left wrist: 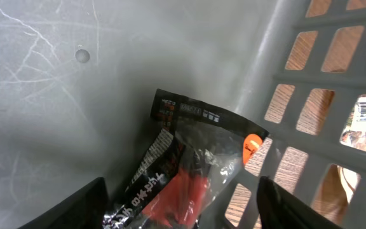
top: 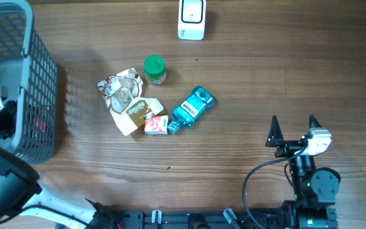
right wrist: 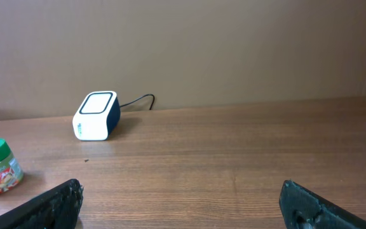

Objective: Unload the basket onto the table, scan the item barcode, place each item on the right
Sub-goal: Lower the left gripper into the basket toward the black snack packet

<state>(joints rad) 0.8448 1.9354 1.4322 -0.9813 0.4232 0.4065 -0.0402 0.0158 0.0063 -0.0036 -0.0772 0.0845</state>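
There are two grippers, one grey basket (top: 43, 83), one white scanner (top: 191, 18), one green-lidded jar (top: 155, 69), one blue bottle (top: 192, 108) lying on its side, one small red-and-white box (top: 155, 124) and one tan packet (top: 132, 114) on the table (top: 265, 63). The crumpled wrappers (top: 121, 89) beside the jar cannot be counted apart

One black-and-red packet (left wrist: 189, 159) lies on the basket floor. It sits directly between the fingers of the left gripper (left wrist: 182, 197), its upper end reaching beyond the fingertips toward the mesh wall. Its lower end is cut off by the frame edge, and its small print is too blurred to read. From overhead the left gripper is mostly hidden inside the basket, and only a smear of red shows through the mesh

The left gripper's jaws stand apart on either side of the packet, with a gap showing at the right finger, so no grip is seen

The right gripper (top: 293, 127) is spread wide and holds nothing. The scanner stands well ahead of it and to its left, with the jar nearer on the left; only the finger edges show in its wrist view
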